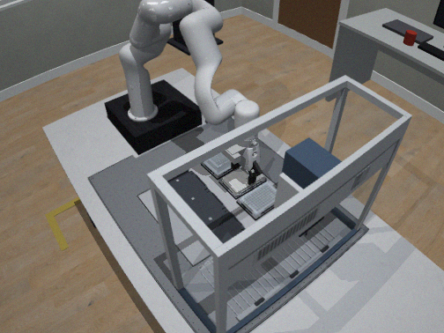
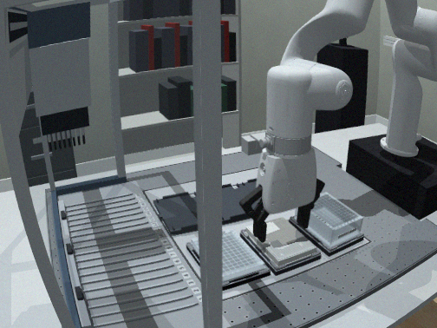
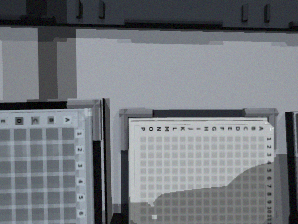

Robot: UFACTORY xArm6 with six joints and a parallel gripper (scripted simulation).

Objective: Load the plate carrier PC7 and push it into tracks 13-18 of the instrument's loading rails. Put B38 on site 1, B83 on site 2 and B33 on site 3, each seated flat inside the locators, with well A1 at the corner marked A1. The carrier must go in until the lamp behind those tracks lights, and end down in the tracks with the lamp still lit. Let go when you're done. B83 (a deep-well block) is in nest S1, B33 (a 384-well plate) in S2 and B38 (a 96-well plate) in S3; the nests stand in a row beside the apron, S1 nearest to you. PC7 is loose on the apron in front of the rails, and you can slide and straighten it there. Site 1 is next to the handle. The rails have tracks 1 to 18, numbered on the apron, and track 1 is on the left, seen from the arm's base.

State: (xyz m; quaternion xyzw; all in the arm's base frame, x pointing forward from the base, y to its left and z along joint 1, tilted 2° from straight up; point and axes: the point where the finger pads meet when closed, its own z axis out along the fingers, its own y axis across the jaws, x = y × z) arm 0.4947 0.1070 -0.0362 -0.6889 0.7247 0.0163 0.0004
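With the gripper (image 2: 282, 221) spread wide and empty over B33 (image 2: 286, 248) in the middle nest, nearer the table's left edge from the base, I judge it best to keep centred so both fingers (image 2: 259, 226) straddle its sides evenly. The wrist view cuts off the plate's near edge and the fingertips.

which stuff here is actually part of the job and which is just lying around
Job:
open gripper over the middle nest
384-well plate
deep-well block
96-well plate
plate carrier
loading rails

Lying about:
red cylinder on the desk
bookshelf
blue box
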